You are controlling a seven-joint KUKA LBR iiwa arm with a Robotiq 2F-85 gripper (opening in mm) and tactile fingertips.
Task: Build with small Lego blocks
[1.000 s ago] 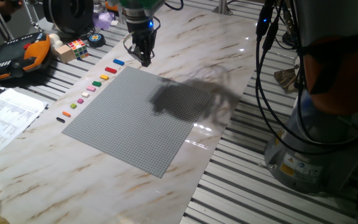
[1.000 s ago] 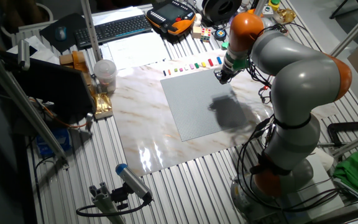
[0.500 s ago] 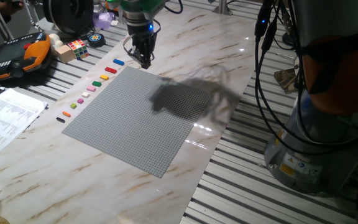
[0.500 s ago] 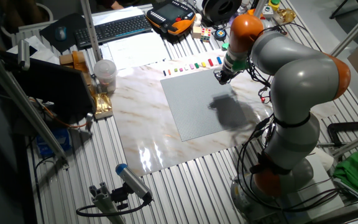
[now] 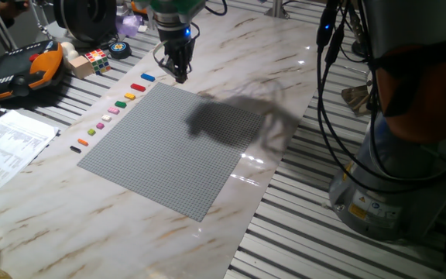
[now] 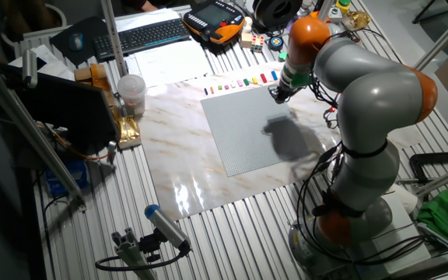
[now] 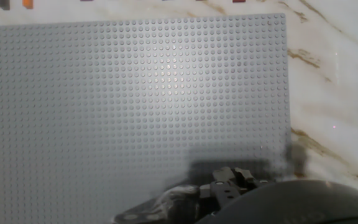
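barely shifted, pincer [image 5: 180,76], grip state unclear, hangs just beside the blue block [image 5: 147,77].

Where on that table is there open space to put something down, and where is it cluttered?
The whole grey studded plate is bare, as is the marble on its near side. It is crowded along the far-left edge: a row of little bricks, with the gripper at the blue brick's end.

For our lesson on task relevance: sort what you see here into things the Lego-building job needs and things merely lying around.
Belongs to the job:
- small Lego blocks, in a row beside the baseplate
- grey baseplate
- gripper, above the baseplate's corner

Just lying about:
- puzzle cube
- printed papers
- keyboard
- orange-and-black pendant
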